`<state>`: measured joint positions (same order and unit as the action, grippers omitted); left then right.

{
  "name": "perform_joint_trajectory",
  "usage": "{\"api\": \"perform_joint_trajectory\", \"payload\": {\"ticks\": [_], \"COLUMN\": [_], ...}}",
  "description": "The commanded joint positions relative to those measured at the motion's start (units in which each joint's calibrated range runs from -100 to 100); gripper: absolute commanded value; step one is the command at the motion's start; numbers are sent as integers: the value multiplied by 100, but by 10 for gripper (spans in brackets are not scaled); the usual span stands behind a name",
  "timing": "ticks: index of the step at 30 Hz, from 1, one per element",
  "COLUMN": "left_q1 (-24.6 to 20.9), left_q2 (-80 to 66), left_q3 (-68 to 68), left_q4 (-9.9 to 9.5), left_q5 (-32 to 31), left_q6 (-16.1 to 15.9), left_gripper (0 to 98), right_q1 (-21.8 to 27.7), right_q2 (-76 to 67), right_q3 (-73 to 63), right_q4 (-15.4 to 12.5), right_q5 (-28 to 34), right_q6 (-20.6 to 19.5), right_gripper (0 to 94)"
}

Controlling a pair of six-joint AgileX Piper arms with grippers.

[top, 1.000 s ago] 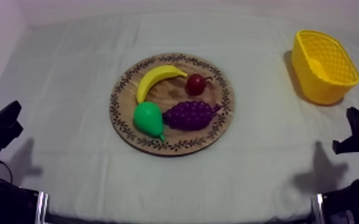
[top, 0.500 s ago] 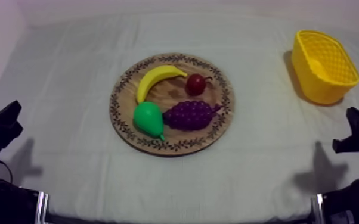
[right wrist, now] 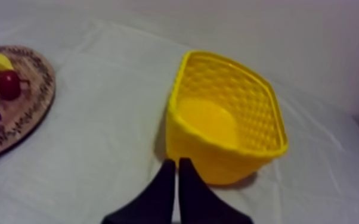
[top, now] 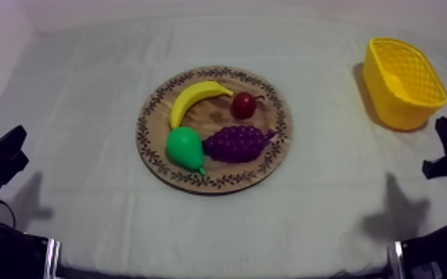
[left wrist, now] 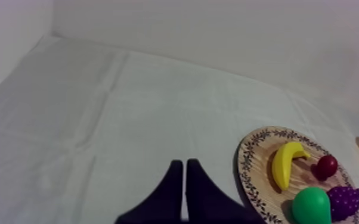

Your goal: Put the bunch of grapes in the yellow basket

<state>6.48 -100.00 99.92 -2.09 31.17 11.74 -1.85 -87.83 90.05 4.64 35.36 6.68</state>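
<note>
Grapes on the board, both my grippers empty.
The bunch of grapes point(top: 237, 142) lies on the wooden board's point(top: 219, 181) near right part, just beside the pear point(top: 184, 147). The yellow basket point(top: 408, 111) stands far right, well apart. My left gripper point(left wrist: 185, 164) and right gripper point(right wrist: 177, 162) have their fingers pressed together on nothing, the right one near the basket.

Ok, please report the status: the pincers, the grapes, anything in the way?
Left pincer shut, empty. Right pincer shut, empty, near yellow basket. Bunch of grapes on wooden board, pear close beside it.
</note>
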Motion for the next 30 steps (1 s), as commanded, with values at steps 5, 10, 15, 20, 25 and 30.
{"api": "perform_joint_trajectory", "payload": {"ticks": [5, 10, 15, 20, 25, 30], "left_q1": [0, 0, 0, 0, 0, 0], "left_q2": [0, 0, 0, 0, 0, 0], "left_q3": [-3, -3, -3, -3, -3, -3], "left_q4": [-3, -3, -3, -3, -3, -3], "left_q5": [-5, -5, -5, -5, -5, -5], "left_q6": [1, 1, 1, 1, -2, -4], "left_gripper": [1, 1, 1, 1, 1, 1], "right_q1": [-365, -663, -986, -1212, -1422, -1727], "right_q2": [1683, 2891, 4021, 5002, 5856, 6635], "right_q3": [-2137, -3772, -5231, -6363, -7113, -7852], "right_q4": [-182, -352, -468, -532, -622, -735], "right_q5": [695, 1385, 1950, 2328, 2701, 3381], "right_q6": [111, 251, 381, 551, 807, 1079], "right_gripper": [6, 6, 6, 6, 7, 7]}}
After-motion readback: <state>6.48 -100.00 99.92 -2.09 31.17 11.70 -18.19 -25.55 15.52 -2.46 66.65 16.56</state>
